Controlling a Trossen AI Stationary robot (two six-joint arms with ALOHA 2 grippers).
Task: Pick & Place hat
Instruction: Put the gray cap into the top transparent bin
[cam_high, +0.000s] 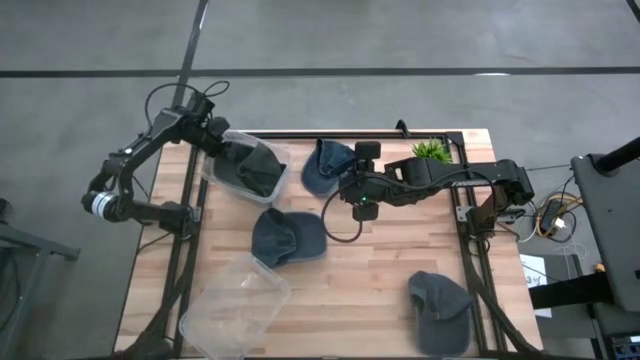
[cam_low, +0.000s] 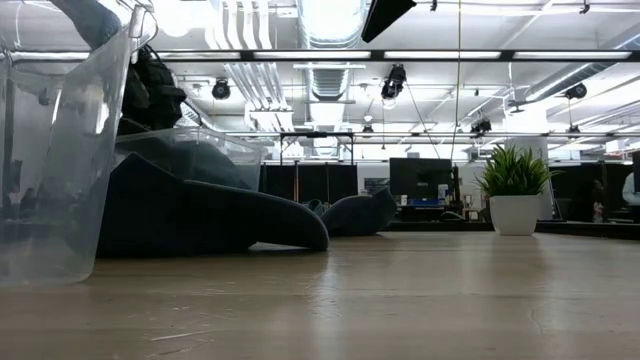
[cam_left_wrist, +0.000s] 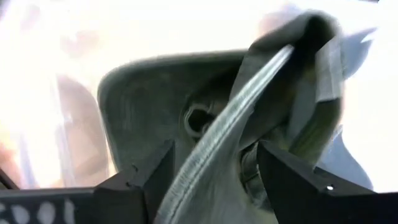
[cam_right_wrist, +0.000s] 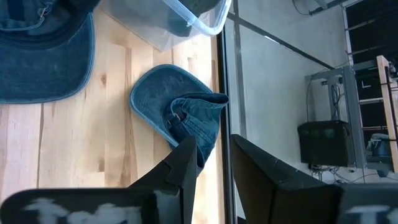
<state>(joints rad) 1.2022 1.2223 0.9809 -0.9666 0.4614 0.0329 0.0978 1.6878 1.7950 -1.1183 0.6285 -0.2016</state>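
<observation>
Left wrist view: my left claw (cam_left_wrist: 211, 177), jaws spread and gripping nothing, straddles the soft, light dark-grey fabric cap (cam_left_wrist: 186, 118) in the clear plastic bin (cam_high: 222, 178); I judge its stiffer brim the best hold.

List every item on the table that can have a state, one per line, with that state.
left gripper: open, over the bin, dark hat's fabric between its fingers
right gripper: part open, high above the table
dark hat: inside the back bin
back bin: upright, holds one hat
front bin: empty
back hat: on table
middle hat: on table
front-right hat: on table
</observation>
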